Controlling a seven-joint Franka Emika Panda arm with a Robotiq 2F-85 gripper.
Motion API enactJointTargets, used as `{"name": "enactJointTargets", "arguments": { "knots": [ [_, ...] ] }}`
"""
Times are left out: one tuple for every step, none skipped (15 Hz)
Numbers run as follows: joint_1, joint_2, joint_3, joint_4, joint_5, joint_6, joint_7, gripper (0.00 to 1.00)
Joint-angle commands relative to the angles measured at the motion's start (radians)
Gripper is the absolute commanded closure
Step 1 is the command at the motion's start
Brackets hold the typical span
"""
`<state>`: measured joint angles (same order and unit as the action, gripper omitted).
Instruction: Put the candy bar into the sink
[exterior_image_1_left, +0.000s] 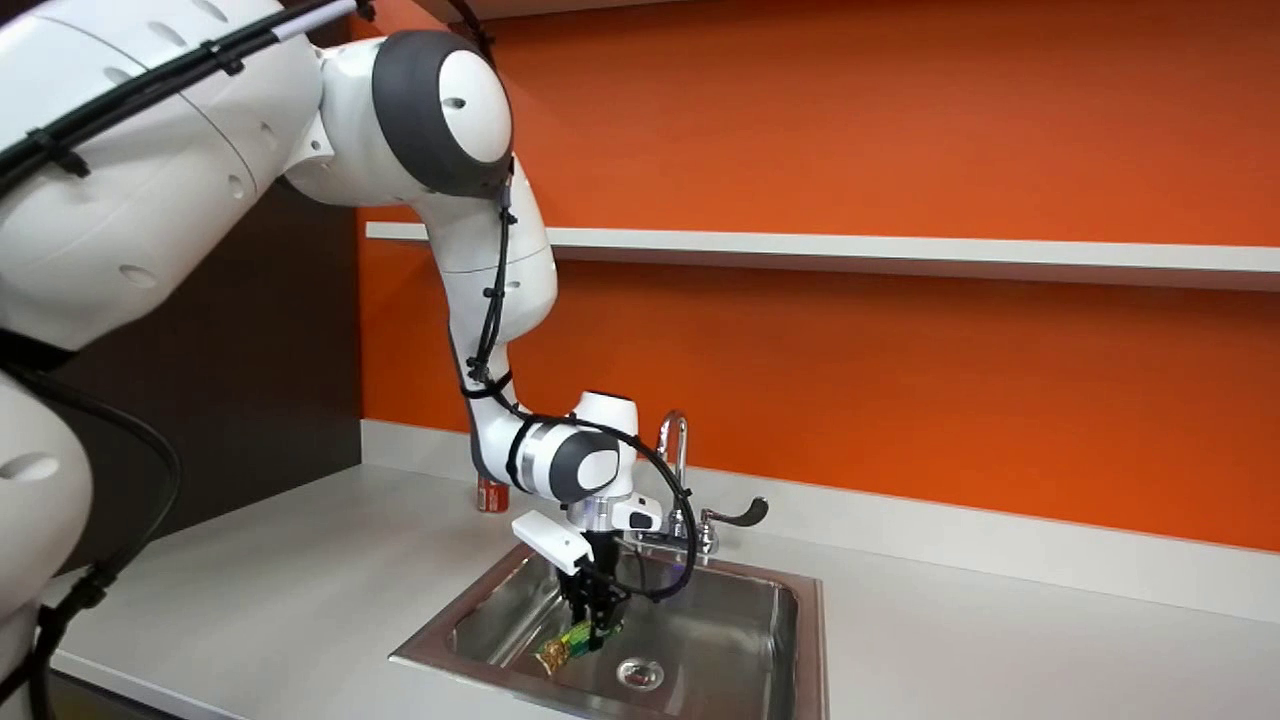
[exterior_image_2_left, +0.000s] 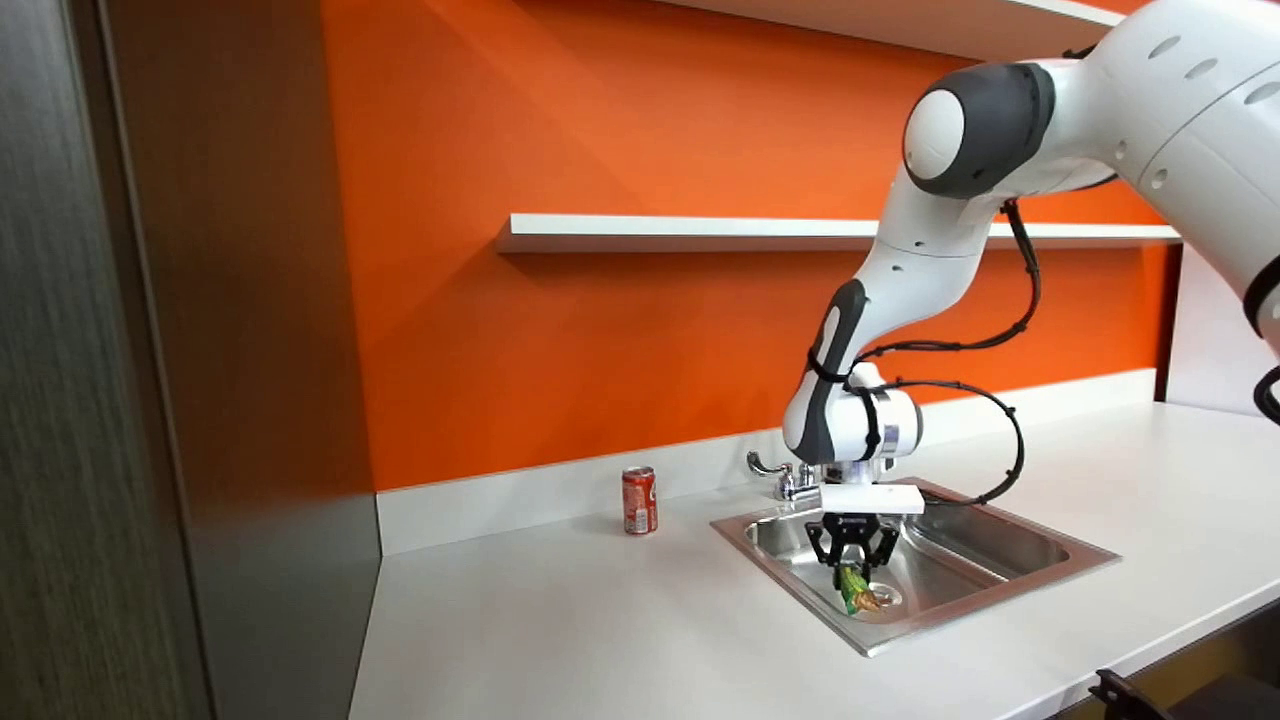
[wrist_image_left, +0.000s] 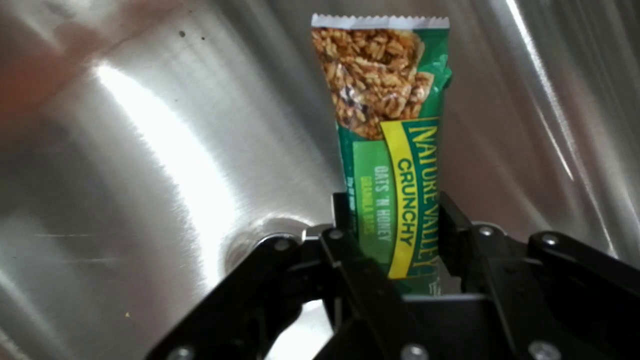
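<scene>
The candy bar is a green wrapped granola bar with a brown oat picture. It shows in both exterior views (exterior_image_1_left: 566, 646) (exterior_image_2_left: 854, 592) and large in the wrist view (wrist_image_left: 385, 150). My gripper (exterior_image_1_left: 597, 628) (exterior_image_2_left: 852, 568) points down inside the sink basin. In the wrist view the fingers (wrist_image_left: 392, 215) press on both long edges of the bar, near its lower half. The bar's lower end is hidden by the gripper. The steel sink (exterior_image_1_left: 810, 640) (exterior_image_2_left: 1070, 562) has its bare basin wall around them. I cannot tell whether the bar touches the basin floor.
The round drain (exterior_image_1_left: 640, 674) lies close beside the bar. The chrome faucet (exterior_image_1_left: 680, 450) stands behind the sink, partly behind the wrist, with a dark handle (exterior_image_1_left: 745, 513). A red can (exterior_image_2_left: 639, 500) stands on the counter by the wall. A white shelf (exterior_image_1_left: 900, 250) runs along the orange wall.
</scene>
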<state>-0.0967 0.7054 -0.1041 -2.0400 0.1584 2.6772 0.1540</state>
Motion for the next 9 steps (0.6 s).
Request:
{"name": "enactJointTargets", "arguments": {
  "knots": [
    [-0.001,0.029,0.01,0.036,0.008,-0.006,0.02,0.82],
    [0.0,0.034,0.011,0.039,0.008,-0.007,0.021,0.82],
    [0.001,0.038,0.011,0.041,0.008,-0.008,0.022,0.82],
    [0.001,0.041,0.012,0.043,0.008,-0.009,0.022,0.82],
    [0.002,0.044,0.012,0.045,0.008,-0.009,0.022,0.82],
    [0.002,0.046,0.011,0.046,0.007,-0.008,0.022,0.82],
    [0.003,0.047,0.011,0.046,0.007,-0.009,0.022,0.82],
    [0.005,0.047,0.009,0.046,0.005,-0.009,0.024,0.82],
    [0.007,0.047,0.007,0.045,0.003,-0.008,0.025,0.57]
  ]
}}
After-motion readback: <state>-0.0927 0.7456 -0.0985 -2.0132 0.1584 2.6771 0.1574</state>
